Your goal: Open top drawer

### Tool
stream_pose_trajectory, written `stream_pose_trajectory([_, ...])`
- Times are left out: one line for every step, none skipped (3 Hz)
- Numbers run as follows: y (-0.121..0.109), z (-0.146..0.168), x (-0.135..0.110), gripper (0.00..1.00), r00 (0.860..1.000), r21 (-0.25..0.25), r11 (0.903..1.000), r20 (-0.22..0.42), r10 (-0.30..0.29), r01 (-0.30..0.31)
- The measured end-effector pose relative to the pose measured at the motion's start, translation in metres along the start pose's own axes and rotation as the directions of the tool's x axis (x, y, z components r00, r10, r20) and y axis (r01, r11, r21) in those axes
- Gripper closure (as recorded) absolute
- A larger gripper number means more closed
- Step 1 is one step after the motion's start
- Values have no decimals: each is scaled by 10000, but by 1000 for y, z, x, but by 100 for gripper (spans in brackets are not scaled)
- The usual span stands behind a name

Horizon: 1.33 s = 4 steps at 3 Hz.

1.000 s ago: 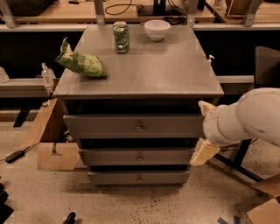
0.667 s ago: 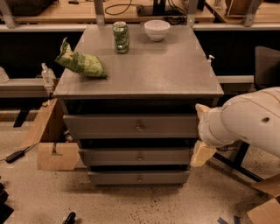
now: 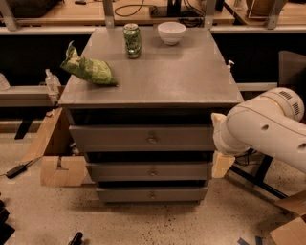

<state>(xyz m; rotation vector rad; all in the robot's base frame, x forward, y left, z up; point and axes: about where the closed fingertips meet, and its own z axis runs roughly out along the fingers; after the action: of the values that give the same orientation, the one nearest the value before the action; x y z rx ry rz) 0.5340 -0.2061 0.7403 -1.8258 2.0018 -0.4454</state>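
I have only one view. It looks from above and in front of the grey cabinet (image 3: 153, 171), tilted downward. The surface (image 3: 158, 72) appears foreshortened, the top drawer (image 3: 119, 139) faces me near mid-frame, and the speckled floor (image 3: 48, 215) lies below. The view faces toward the benches (image 3: 57, 12) behind. It sits close, so the cabinet fills most of the frame. My arm (image 3: 267, 129) enters from the right edge. My gripper (image 3: 220, 142) hangs just beside the cabinet's right front corner, fingers (image 3: 223, 165) spread apart.
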Motion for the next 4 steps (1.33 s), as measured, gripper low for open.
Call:
stream_pose_trajectory([-8, 13, -2, 0, 9994, -168, 9993, -2, -335, 335])
stream_pose_trajectory([-12, 29, -8, 0, 9982, -435, 9973, 109, -592, 596])
stream_pose_trajectory([-16, 45, -14, 0, 9958, -818, 9925, 158, -897, 907])
stream_pose_trajectory([-21, 58, -15, 0, 9923, -1388, 9825, 200, -1225, 1241])
